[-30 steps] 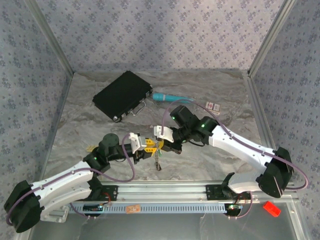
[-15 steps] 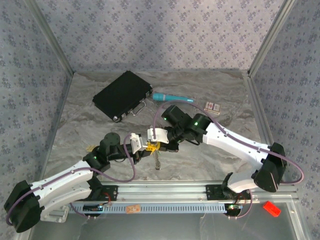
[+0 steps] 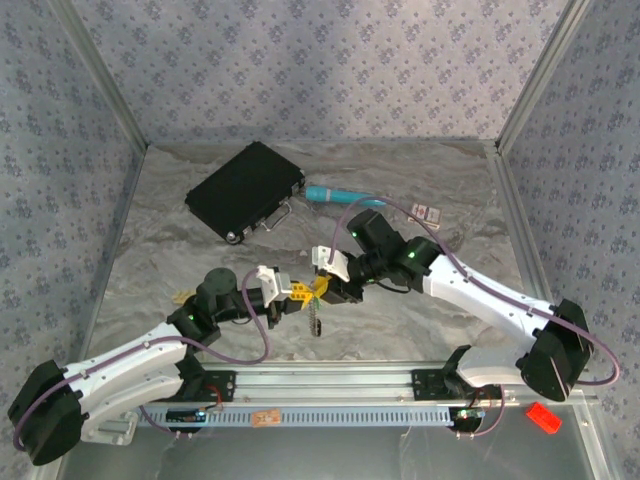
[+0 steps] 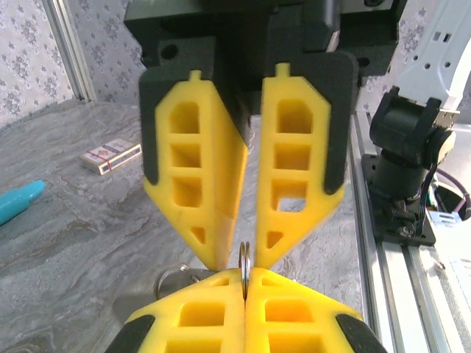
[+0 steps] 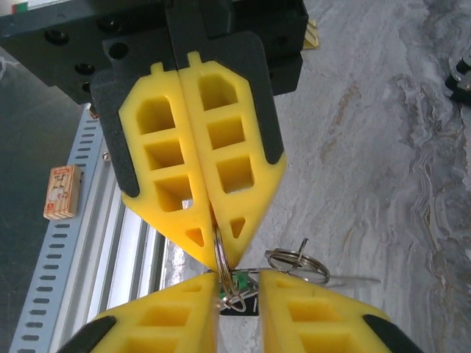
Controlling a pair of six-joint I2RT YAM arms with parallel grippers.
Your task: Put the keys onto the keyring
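Note:
The keyring [image 4: 245, 259] is a thin silvery loop standing edge-on, and my left gripper [image 4: 245, 283] is shut on its lower part. In the top view both grippers meet tip to tip above the table: left gripper [image 3: 296, 292], right gripper [image 3: 323, 286], with the ring's short chain [image 3: 316, 322] hanging below them. My right gripper [image 5: 238, 276] is open, its jaws a little apart on either side of the keyring [image 5: 219, 248]. A green-headed key [image 5: 240, 280] shows between its fingertips under the loop, with a dark piece just below. Smaller rings [image 5: 298, 263] dangle to the right.
A black case [image 3: 245, 190] lies at the back left, with a teal pen [image 3: 335, 196] beside it and a small card box [image 3: 428, 212] to the right. The metal rail [image 3: 330, 380] runs along the near edge. A red block [image 3: 543, 417] sits beyond it.
My left gripper has closed on the keyring. The right gripper has opened a little; it swung left, then back right, staying at the ring.

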